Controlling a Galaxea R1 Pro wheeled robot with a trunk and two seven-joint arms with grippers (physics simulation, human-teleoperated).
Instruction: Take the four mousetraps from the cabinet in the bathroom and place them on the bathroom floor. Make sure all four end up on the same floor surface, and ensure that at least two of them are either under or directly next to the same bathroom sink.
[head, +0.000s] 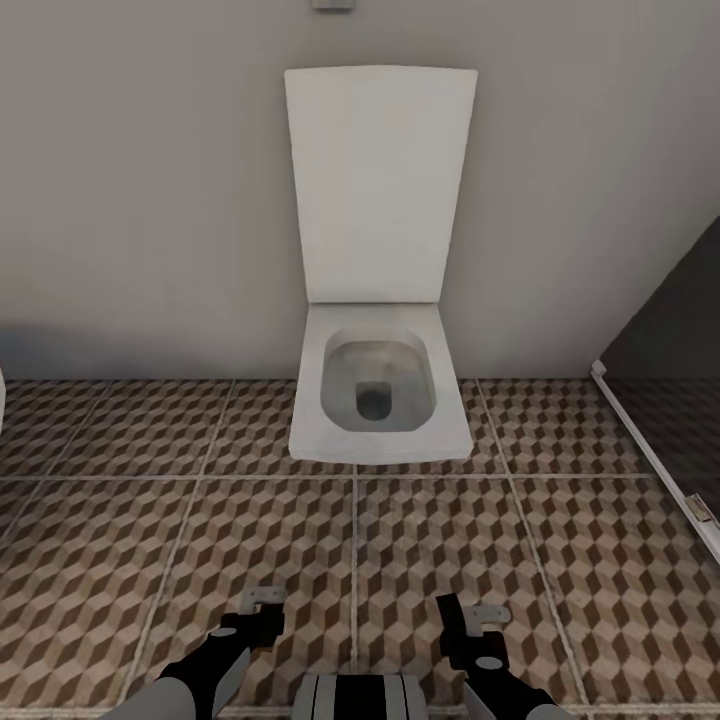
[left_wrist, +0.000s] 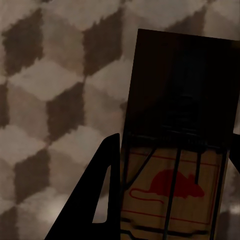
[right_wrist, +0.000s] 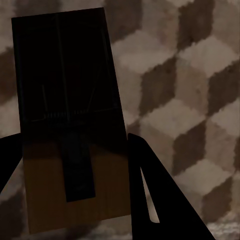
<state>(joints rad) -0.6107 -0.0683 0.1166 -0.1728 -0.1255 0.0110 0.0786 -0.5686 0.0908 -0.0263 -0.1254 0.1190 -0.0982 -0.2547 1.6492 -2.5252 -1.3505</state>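
At the bottom edge of the head view, the left gripper (head: 262, 607) sits lower left of centre and the right gripper (head: 470, 620) lower right, both low over the bathroom floor (head: 180, 520), with the robot's grey trunk between them.

In the left wrist view, a mousetrap (left_wrist: 175, 150) lies between the black fingers (left_wrist: 97, 200), its red mouse mark and wire spring facing the camera in the lower right of the frame; the jaws are pinching its long edges. In the right wrist view, a second mousetrap (right_wrist: 70, 125) fills the left half of the frame, clamped the same way between that gripper's fingers (right_wrist: 155, 200), its far end in shadow and its near end tan with a dark metal tab. Cube-patterned tiles show behind both traps.

Farther off, at the centre of the head view, a white toilet (head: 380, 390) stands on the floor with its lid raised against the grey wall (head: 140, 180). A dark glass panel (head: 670, 340) with a white frame runs along the right edge.
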